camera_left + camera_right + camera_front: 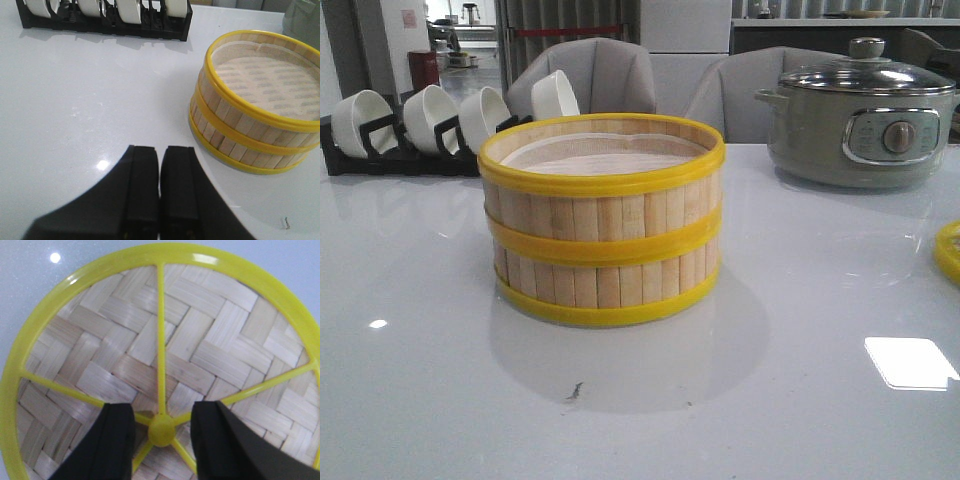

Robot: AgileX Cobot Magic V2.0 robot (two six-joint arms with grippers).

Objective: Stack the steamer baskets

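Two steamer baskets point(603, 220) stand stacked in the middle of the table, pale slat walls with yellow bands; they also show in the left wrist view as the stack point(257, 102), open on top with a paper liner. My left gripper point(160, 150) is shut and empty, well above the bare table to the left of the stack. The woven-bamboo lid point(165, 350) with yellow rim and spokes lies flat under my right gripper point(162, 412). That gripper is open, its fingers either side of the lid's yellow centre knob point(162, 430). A sliver of the lid point(949, 252) shows at the front view's right edge.
A black rack of white bowls point(430, 125) stands at the back left, seen too as the rack point(107, 17). A grey-green electric pot point(865, 115) with a glass lid sits at the back right. Grey chairs stand behind the table.
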